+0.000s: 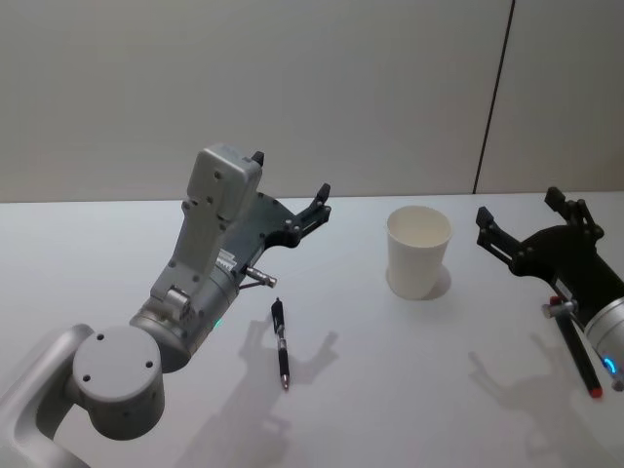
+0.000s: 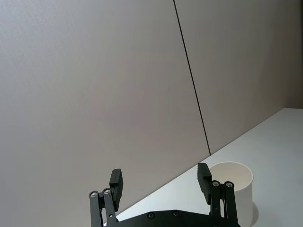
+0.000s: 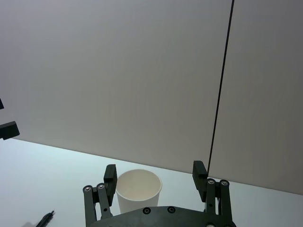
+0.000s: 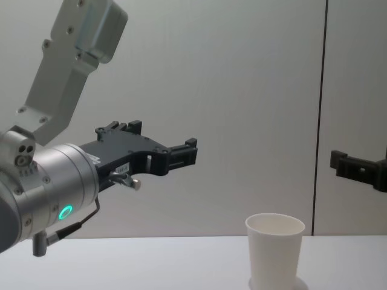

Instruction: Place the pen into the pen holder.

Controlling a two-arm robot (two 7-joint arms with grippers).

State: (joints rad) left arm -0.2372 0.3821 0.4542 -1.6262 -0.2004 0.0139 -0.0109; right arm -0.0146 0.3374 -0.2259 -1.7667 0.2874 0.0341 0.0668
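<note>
One pen [image 1: 281,343] is lying flat on the white table [image 1: 97,253], running from 12 to 6 o'clock with its pale tip at the near end. It is sitting at about 7 o'clock from the cup [image 1: 419,251], well apart from it. One cup is standing upright and appears empty.

The left gripper [image 1: 290,175] is hovering above the table at 12 o'clock from the pen, its fingers spread wide and holding nothing. The right gripper [image 1: 520,210] is waiting at 3 o'clock from the cup, its fingers likewise released and empty.

A second dark stick with a red end [image 1: 577,356] is lying by the right arm; whether it is another pen cannot be told.

Judged from its build, the pen is looking light, stiff and slim, with a smooth barrel likely to roll or slip. A pinch across mid-barrel is looking safest, keeping it balanced for tilting upright. The paper cup is probably light enough to tip if knocked at the rim.
</note>
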